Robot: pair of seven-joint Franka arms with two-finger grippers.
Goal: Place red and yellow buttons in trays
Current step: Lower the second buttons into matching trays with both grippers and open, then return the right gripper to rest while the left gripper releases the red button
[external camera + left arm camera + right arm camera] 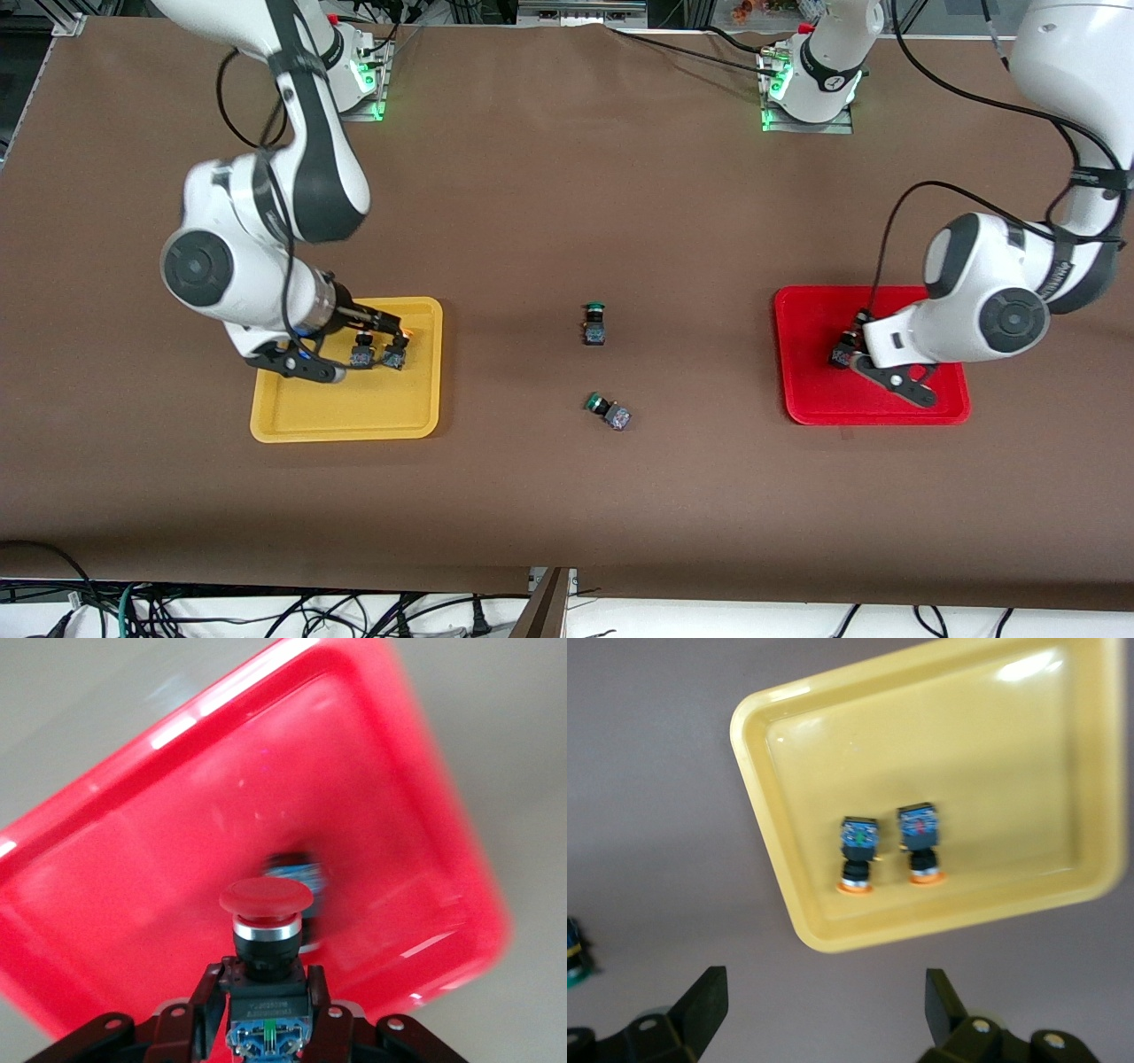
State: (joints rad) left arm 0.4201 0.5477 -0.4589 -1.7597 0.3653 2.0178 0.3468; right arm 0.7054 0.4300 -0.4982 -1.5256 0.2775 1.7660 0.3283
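Left tool [266,1028] is clamped on a red-capped push-button switch [266,930] over the shallow red plastic tray [815,403], where a second dark-bodied switch [297,873] already lies; releasing from up there could let it bounce or tip onto that one. Right tool [824,1001] hangs spread wide and empty over the shallow yellow plastic tray [354,421], clear of the two orange-capped switches [857,855] lying in it. Count: two trays, two orange switches, two red as far as I can tell, and two green-capped switches [594,323] loose on the brown counter [567,496] between the trays.
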